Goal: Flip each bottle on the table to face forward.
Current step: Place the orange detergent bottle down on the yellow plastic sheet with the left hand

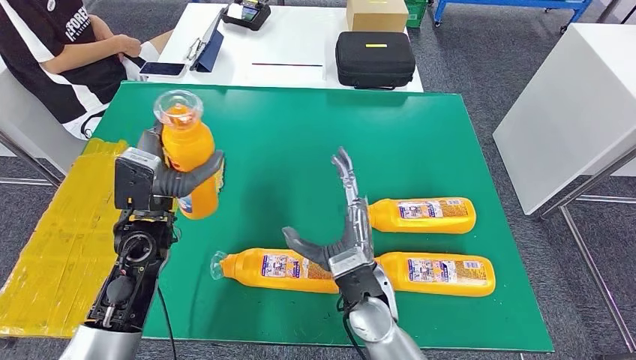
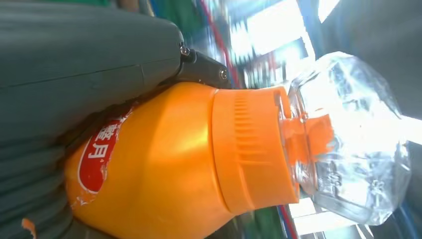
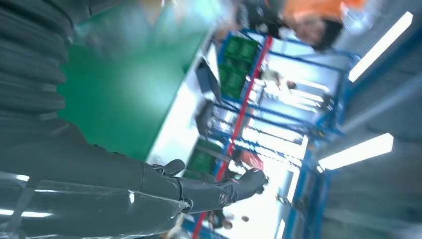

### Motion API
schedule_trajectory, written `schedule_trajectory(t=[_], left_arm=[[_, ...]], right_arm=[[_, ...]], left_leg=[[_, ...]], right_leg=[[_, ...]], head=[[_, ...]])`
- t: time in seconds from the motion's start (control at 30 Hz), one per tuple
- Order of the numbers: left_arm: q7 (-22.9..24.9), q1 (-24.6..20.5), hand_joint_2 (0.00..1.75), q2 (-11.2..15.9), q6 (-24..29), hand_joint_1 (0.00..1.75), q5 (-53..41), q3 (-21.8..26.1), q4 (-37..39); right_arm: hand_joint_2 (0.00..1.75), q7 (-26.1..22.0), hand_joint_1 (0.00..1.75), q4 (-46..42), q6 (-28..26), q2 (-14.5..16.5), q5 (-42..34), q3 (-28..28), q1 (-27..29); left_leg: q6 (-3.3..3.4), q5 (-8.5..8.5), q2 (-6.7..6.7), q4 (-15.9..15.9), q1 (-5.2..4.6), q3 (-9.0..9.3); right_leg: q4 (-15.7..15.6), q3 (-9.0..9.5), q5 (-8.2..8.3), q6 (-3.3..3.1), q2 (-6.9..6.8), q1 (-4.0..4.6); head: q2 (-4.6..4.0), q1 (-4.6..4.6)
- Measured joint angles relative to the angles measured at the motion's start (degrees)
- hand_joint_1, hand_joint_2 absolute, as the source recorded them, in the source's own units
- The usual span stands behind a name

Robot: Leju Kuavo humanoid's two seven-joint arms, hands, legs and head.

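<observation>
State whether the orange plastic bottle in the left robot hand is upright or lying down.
Upright: orange plastic bottle has its clear cap on top.

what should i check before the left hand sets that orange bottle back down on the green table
1. Left hand has a firm hold on the orange bottle: ok, fingers wrap its body.
2. Clear cap seated on the held bottle: ok.
3. Bottle lifted off the green table: ok, held upright.
4. Label side that will face forward: cannot tell, a red label patch shows by the palm.
5. Right hand out of the way: ok, open above the lying bottles, holding nothing.
6. Three bottles lying on the table, near left, near right, far right: not ok, not yet handled.
</observation>
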Motion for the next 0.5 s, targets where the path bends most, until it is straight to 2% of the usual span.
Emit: schedule_trajectory(t=[0.17,0.27,0.4,0.5], left_arm=[[0.5,-0.7,1.75,0.4,10.2,1.75,-10.7,2.1,1.1],[1.1,-1.0,1.75,0.6,12.3,1.75,-13.3,2.8,1.8],[3.4,-1.8,1.75,1.2,16.7,1.75,-22.2,3.6,4.1],[3.9,-2.4,1.75,1.8,17.9,1.75,-25.3,4.4,6.0]], right_arm=[[1.75,0.0,0.00,-6.8,-0.1,-0.9,0.0,-1.9,2.5],[1.75,0.0,0.00,-9.0,0.0,-1.3,-0.3,-2.5,3.3],[1.75,0.3,0.00,-11.9,1.3,-1.8,-1.7,-3.1,4.4],[1.75,0.6,0.00,-13.8,2.0,-2.2,-2.2,-3.5,5.1]], left_leg=[[0.00,0.00,0.00,0.0,0.00,0.01],[0.00,0.01,0.00,0.0,0.00,0.02],[0.00,0.01,0.00,0.0,0.00,0.02],[0.00,0.01,0.01,0.0,0.00,0.02]], right_leg=[[0.0,0.01,0.00,0.00,0.00,0.00],[0.0,0.01,0.01,0.01,0.00,0.00],[0.0,0.02,0.02,0.01,0.00,0.00],[0.0,0.01,0.02,0.01,0.01,0.00]], head=[[0.00,0.01],[0.00,0.00],[0.00,0.00],[0.00,-0.01]])
